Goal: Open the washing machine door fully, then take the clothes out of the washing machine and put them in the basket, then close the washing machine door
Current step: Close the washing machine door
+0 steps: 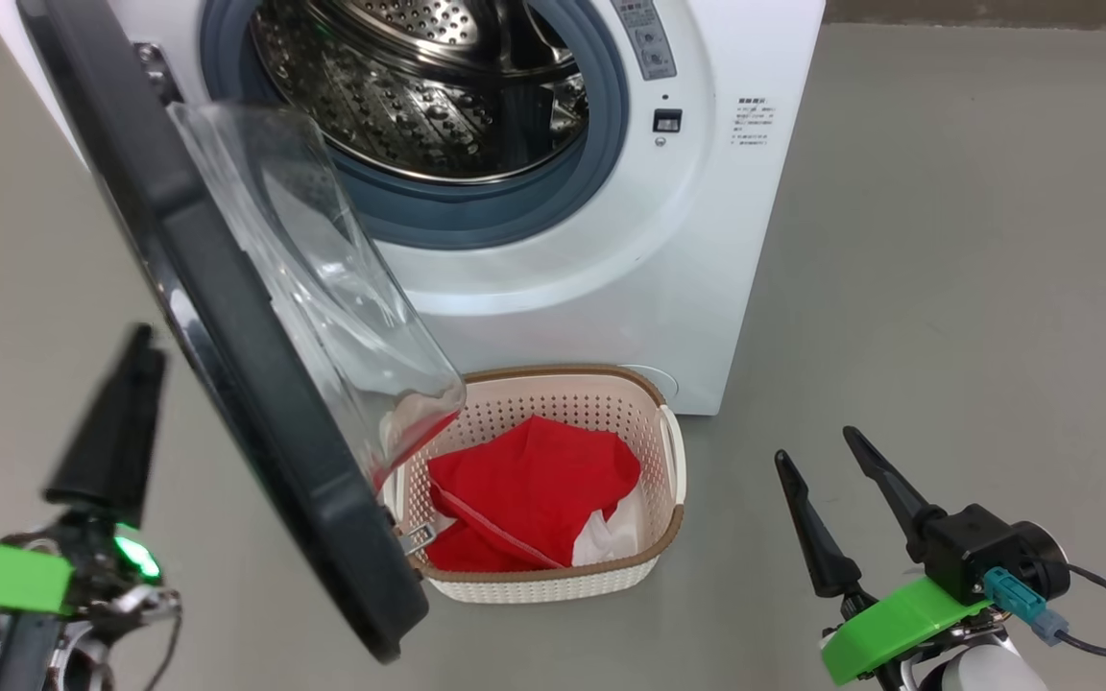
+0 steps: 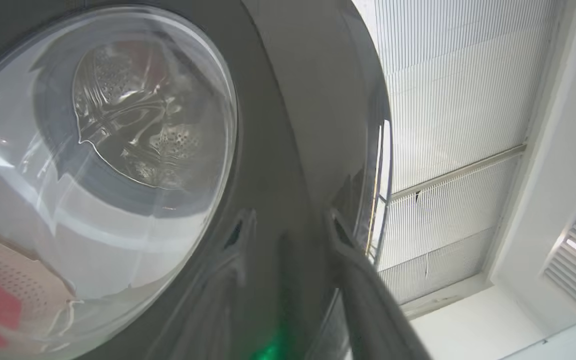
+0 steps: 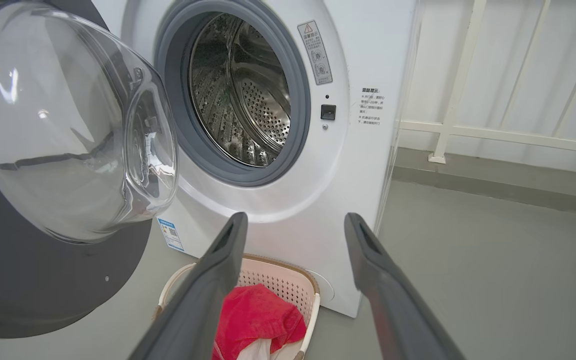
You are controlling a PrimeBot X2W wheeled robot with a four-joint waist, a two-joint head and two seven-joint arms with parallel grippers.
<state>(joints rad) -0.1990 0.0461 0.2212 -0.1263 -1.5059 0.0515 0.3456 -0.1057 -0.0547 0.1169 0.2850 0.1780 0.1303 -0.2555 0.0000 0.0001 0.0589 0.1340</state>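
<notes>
Our left gripper [image 1: 138, 350] sits with fingers spread at the outer face of the door [image 1: 227, 317], which stands partly open. Our right gripper [image 1: 815, 444] is released and empty. The clothes [image 1: 529, 489] lie in the basket [image 1: 553, 403] before the washer [image 1: 687, 240].

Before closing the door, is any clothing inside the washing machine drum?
No, the drum shows bare steel, and the red clothes lie in the basket.
</notes>
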